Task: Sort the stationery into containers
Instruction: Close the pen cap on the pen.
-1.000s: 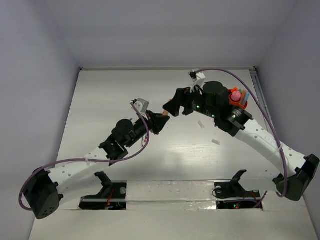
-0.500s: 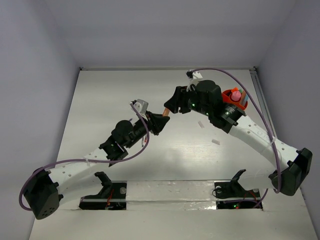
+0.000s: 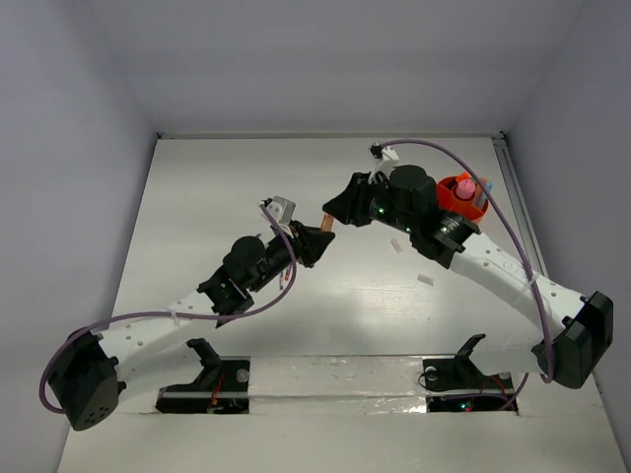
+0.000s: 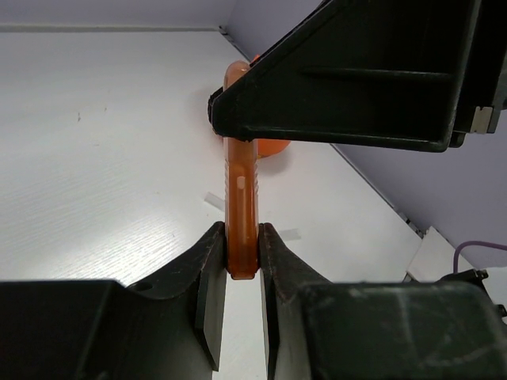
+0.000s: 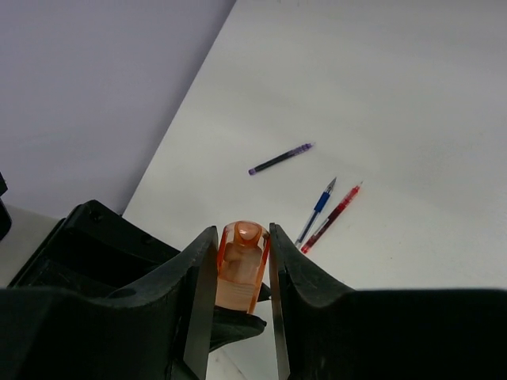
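Observation:
An orange marker point(image 3: 325, 222) hangs above the table between my two arms. My left gripper point(image 4: 242, 252) is shut on its lower end point(image 4: 242, 214). My right gripper point(image 5: 242, 255) has its jaws pressed against both sides of the marker's see-through orange cap point(image 5: 242, 265). In the top view the left gripper point(image 3: 315, 238) and the right gripper point(image 3: 335, 209) almost meet tip to tip. The round orange container point(image 3: 463, 204) stands at the back right behind the right arm, with pink and blue stationery sticking out of it. Its orange wall point(image 4: 273, 147) shows behind the marker in the left wrist view.
A purple pen point(image 5: 280, 159), a blue pen point(image 5: 317, 210) and a red pen point(image 5: 333, 215) lie on the white table below the left wrist. Two small white bits point(image 3: 396, 245) point(image 3: 426, 280) lie under the right arm. Grey walls enclose the table on three sides.
The right arm has moved left and its jaws have narrowed onto the marker's cap. The left arm holds the marker where it was.

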You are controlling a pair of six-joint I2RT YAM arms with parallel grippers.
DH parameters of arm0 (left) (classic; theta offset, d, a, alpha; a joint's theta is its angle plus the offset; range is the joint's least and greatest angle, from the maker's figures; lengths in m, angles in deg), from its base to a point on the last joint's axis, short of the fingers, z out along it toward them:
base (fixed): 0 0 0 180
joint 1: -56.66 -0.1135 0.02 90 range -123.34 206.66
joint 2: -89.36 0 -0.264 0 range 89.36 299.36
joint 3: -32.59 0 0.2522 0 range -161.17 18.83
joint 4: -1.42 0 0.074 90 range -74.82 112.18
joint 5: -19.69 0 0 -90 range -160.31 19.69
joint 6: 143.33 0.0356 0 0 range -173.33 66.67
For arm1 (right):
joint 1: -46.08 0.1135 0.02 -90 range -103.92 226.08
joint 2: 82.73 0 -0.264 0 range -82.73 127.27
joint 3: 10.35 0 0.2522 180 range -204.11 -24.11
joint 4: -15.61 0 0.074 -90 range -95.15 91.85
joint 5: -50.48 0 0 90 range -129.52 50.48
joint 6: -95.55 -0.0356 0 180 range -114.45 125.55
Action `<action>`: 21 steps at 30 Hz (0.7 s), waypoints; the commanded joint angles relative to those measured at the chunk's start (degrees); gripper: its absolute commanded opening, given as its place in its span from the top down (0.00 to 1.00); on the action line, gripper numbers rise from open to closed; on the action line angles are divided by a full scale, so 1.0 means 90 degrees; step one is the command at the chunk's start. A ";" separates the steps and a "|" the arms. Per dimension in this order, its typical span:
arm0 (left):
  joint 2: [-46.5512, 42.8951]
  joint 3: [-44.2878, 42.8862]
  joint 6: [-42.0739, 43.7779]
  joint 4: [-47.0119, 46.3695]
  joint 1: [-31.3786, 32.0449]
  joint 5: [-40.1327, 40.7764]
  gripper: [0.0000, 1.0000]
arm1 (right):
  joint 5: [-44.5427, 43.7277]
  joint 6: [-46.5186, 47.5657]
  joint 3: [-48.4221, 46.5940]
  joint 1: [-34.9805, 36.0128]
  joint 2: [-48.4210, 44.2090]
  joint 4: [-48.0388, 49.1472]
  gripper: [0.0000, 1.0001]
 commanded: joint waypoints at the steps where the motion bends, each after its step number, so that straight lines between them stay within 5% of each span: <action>1: -0.0078 -0.0390 -0.0098 -0.0569 -0.0014 0.0027 1.00 | 0.0119 -0.0037 0.0433 0.0002 -0.0206 0.0317 0.84; 12: 0.0078 -0.1679 0.0029 -0.0383 -0.0014 0.0437 1.00 | -0.0243 -0.0223 0.2015 0.0451 -0.0772 0.1468 0.94; 21: 0.0293 -0.2158 0.0059 -0.0315 -0.0150 0.0701 1.00 | -0.1520 -0.0330 0.3060 0.1280 -0.1144 0.1762 1.00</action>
